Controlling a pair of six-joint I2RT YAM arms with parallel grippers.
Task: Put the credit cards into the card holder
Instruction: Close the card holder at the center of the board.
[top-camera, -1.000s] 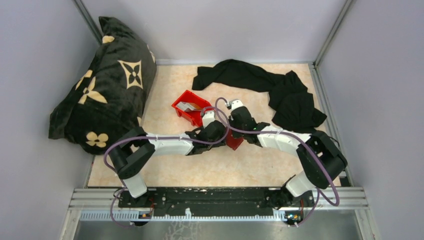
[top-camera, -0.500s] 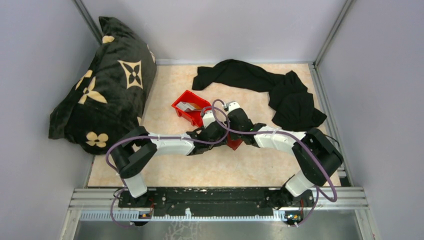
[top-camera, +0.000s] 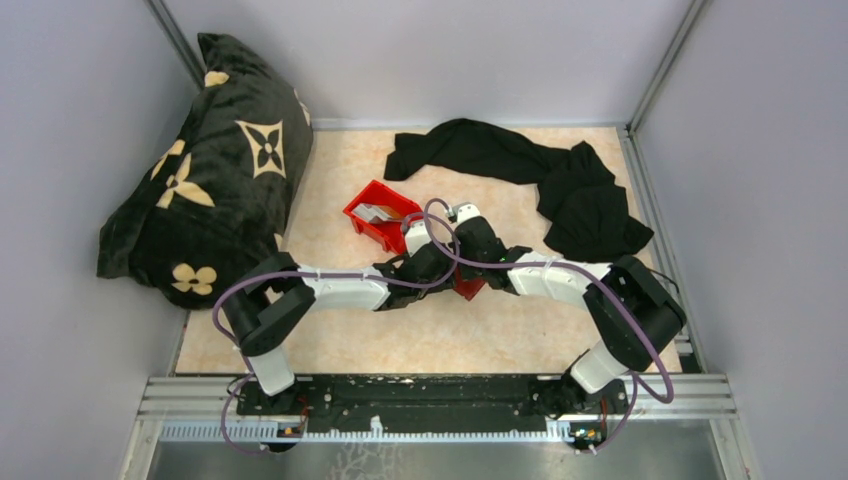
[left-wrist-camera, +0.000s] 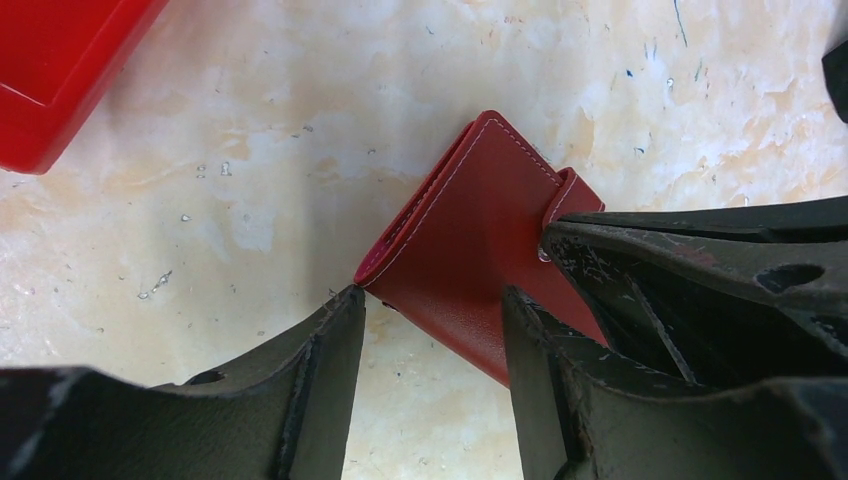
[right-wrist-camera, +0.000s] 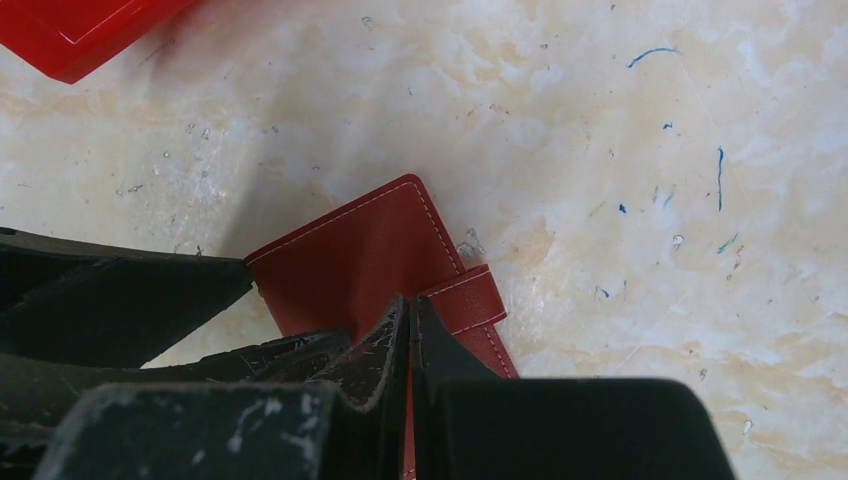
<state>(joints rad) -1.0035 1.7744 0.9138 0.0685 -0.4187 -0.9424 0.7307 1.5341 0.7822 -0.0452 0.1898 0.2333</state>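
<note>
Step in hand, by the look of it: opening the card holder (left-wrist-camera: 470, 250), lying closed on the worktop (left-wrist-camera: 250, 150) between the two arms, strap snapped over its edge.

- **Left gripper** (left-wrist-camera: 430, 300): spread, straddling the near corner of the holder, not pinching it.
- **Right gripper** (right-wrist-camera: 408, 312): pressed together, tips down right at the strap.

Close the left gripper on the body first, low and square, to stop any sliding on the smooth worktop. Then work the right tips under the free end of the strap. Lift up and away from the snap rather than sideways, to avoid dragging the whole holder along. Go slowly: leather probably stiff, snap likely to give all at once.

Credit cards (top-camera: 374, 211) apparently in the red bin (top-camera: 372, 233) just beyond the holder, too small to count from above. Leave that side free for fetching them afterwards.
</note>
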